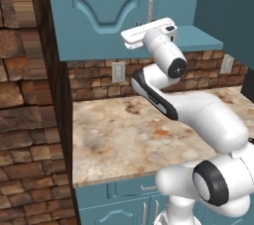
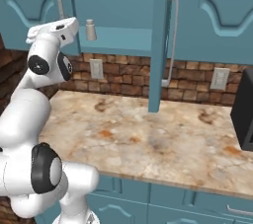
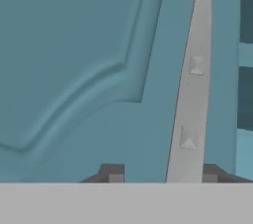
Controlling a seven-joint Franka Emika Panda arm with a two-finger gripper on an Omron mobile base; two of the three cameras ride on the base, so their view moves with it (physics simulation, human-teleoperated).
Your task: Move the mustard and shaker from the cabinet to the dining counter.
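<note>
- Gripper at the bottom of the hand view: fingers apart, straddling the silver handle, not pinching it yet.
- I'd square up on the bar first, then pull the cabinet door.
- Shaker sits upper left in the right base view, on the open shelf.

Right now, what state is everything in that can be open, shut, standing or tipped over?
Left cabinet door: closed.
Right cabinet door: swung open.
Shaker: upright on the cabinet shelf.
End effector: open, one fingertip on either side of the left door's handle.
Drawers under the counter: closed.
</note>
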